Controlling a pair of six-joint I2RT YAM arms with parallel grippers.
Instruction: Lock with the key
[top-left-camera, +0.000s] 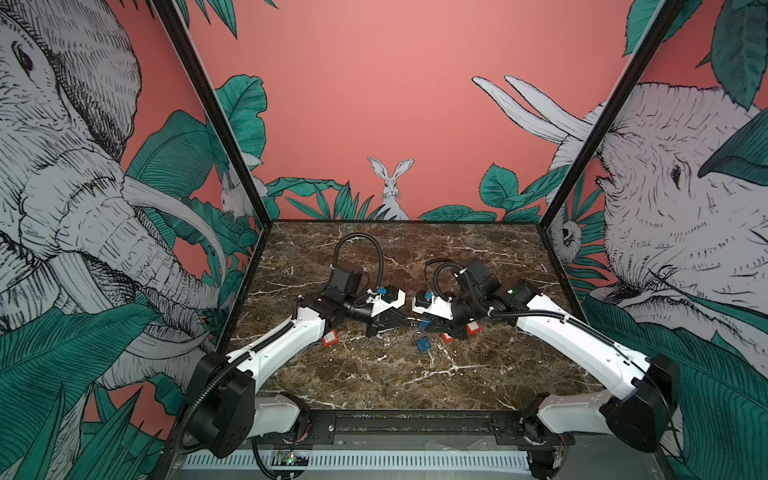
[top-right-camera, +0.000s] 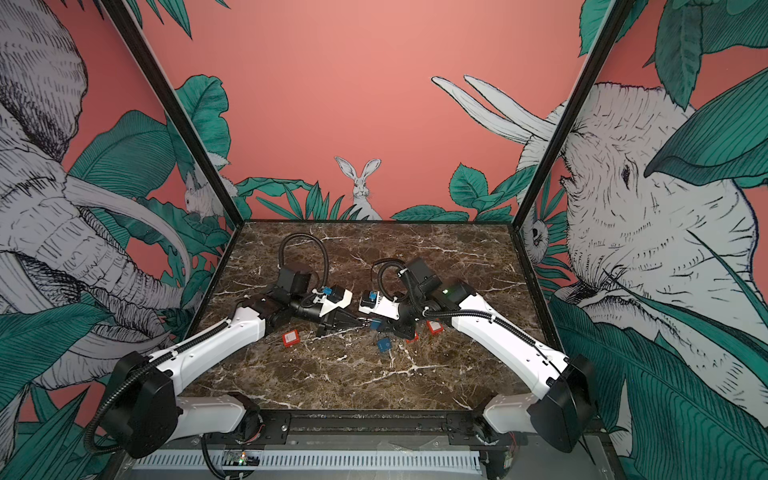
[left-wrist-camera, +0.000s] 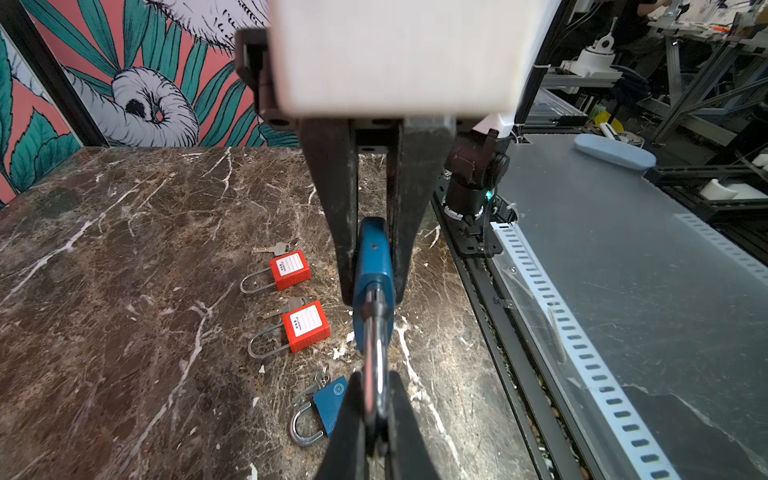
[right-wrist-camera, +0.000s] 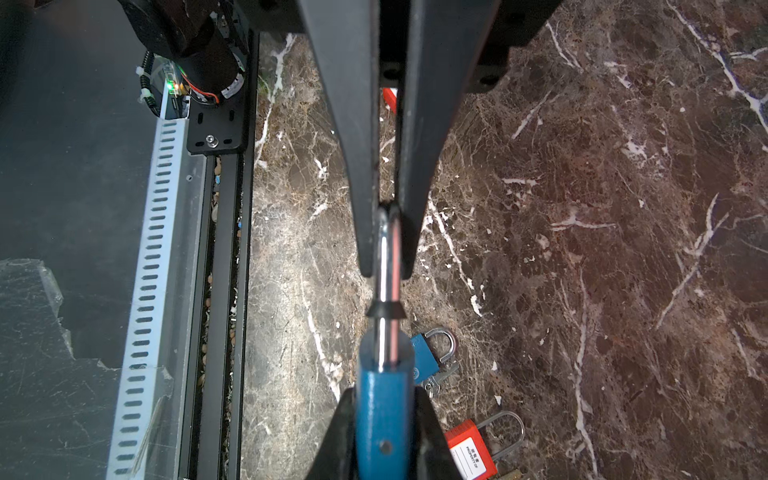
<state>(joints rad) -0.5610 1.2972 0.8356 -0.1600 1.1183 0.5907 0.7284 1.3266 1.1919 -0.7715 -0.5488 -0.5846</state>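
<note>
A blue padlock (right-wrist-camera: 384, 415) hangs above the marble between both grippers, near the table's middle in both top views (top-left-camera: 424, 323) (top-right-camera: 376, 325). My right gripper (right-wrist-camera: 384, 395) is shut on its blue body. My left gripper (left-wrist-camera: 374, 382) is shut on its steel shackle (left-wrist-camera: 376, 365), seen edge-on. In the left wrist view the right gripper's fingers (left-wrist-camera: 345, 249) clamp the body (left-wrist-camera: 374, 266). In the right wrist view the left gripper's fingers (right-wrist-camera: 353, 208) pinch the shackle's bow (right-wrist-camera: 386, 241). This padlock's key is hidden in every view.
On the marble table (top-left-camera: 374, 382) a second blue padlock (left-wrist-camera: 328, 405) lies with a key on a ring (left-wrist-camera: 309, 390). Two red padlocks (left-wrist-camera: 291, 270) (left-wrist-camera: 305, 326) lie on the right arm's side, each with a key. A third red one (top-left-camera: 330, 338) lies under the left forearm.
</note>
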